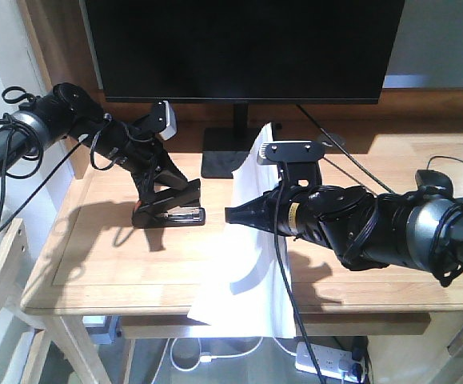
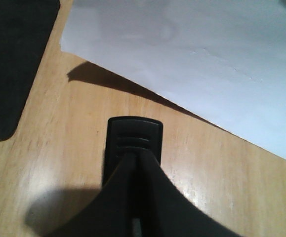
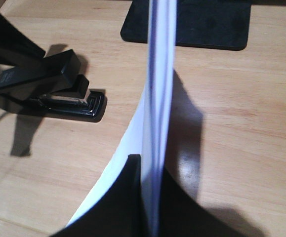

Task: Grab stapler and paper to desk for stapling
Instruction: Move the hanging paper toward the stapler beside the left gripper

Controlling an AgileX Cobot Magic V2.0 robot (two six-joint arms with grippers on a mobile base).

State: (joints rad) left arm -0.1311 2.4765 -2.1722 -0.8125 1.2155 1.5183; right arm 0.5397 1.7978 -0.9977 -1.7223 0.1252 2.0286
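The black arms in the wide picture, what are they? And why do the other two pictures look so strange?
They are a robot's two arms, each ending in a pinching tool. The wide picture looks at the wooden desk from the front. The other two come from cameras on the wrists, so the dark wedge at the bottom is the tool itself. The left tool is closed on a black stapler that seems to rest on the desk. The right tool pinches white paper held on edge, its lower part drooping past the desk's front. Behind stands a dark monitor.
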